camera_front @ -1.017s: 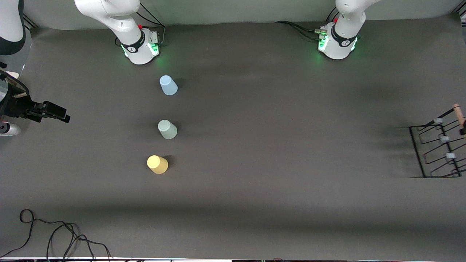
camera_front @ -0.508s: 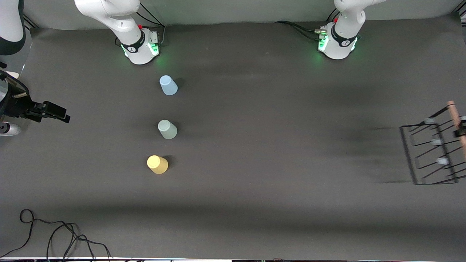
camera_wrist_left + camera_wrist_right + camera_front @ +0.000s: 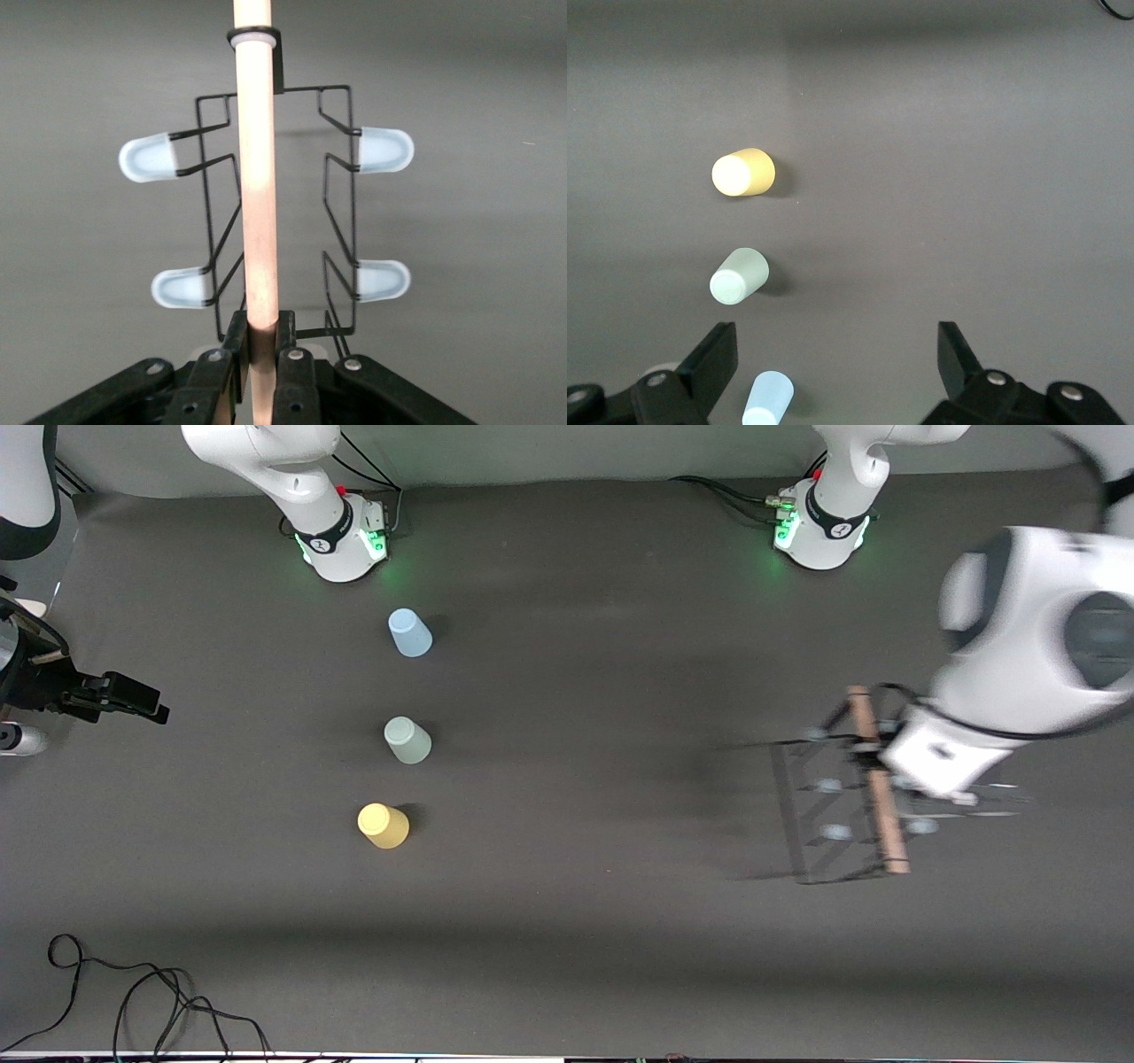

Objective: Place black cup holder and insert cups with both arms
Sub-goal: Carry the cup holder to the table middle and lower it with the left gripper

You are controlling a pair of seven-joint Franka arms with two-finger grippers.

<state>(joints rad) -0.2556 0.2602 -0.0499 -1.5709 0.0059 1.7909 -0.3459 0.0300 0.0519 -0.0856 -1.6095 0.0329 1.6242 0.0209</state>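
The right gripper (image 3: 833, 372) waits with fingers spread at the right arm's end of the table. Three small tapered plastic cups stand inverted in a row: light blue (image 3: 409, 632), grey-green (image 3: 407, 740), yellow (image 3: 383, 825). The left gripper (image 3: 259, 354) pinches the wooden handle (image 3: 258, 177) of the black wire cup holder (image 3: 837, 815), held over the left arm's end. Step in hand: carrying. Next, judged: lower it level, then release.

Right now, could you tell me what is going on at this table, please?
The left gripper is shut on the wooden handle of the black cup holder, carrying it over the left arm's end of the table. The right gripper waits open above the three cups: the light blue cup, the grey-green cup and the yellow cup, all upside down in a row.
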